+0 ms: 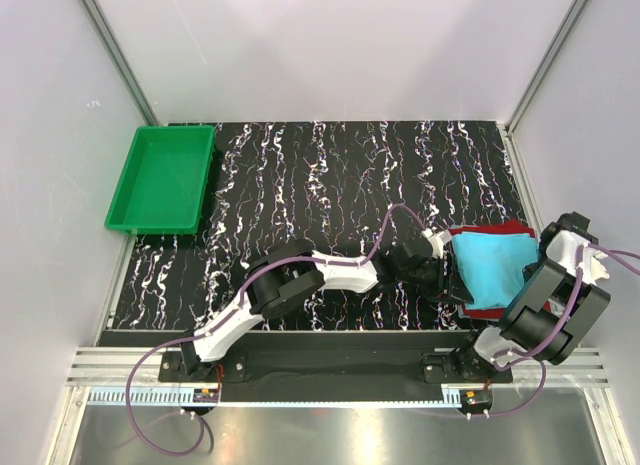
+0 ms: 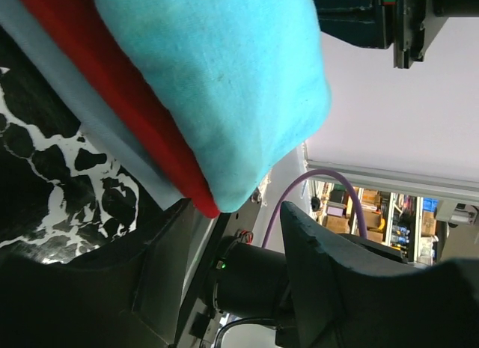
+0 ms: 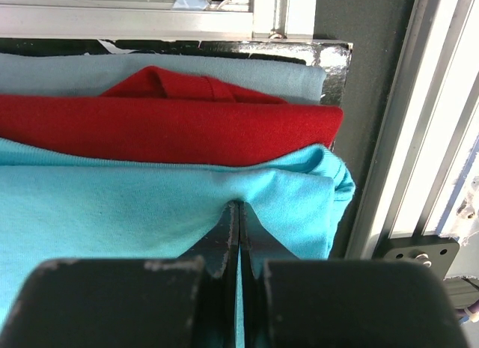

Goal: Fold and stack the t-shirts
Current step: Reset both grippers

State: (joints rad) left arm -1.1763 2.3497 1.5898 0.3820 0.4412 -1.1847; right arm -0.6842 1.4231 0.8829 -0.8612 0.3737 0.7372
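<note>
Soft matt knit cloth: turquoise t-shirt (image 3: 112, 213), dark red t-shirt (image 3: 172, 131). Glossy smooth green plastic: tray (image 1: 165, 175).

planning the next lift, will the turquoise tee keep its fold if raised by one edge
Probably not: the turquoise t-shirt puckers where the right claw pinches it, so it looks floppy and would likely sag open. Pushed, it may slide or wrinkle over the red t-shirt beneath.
</note>
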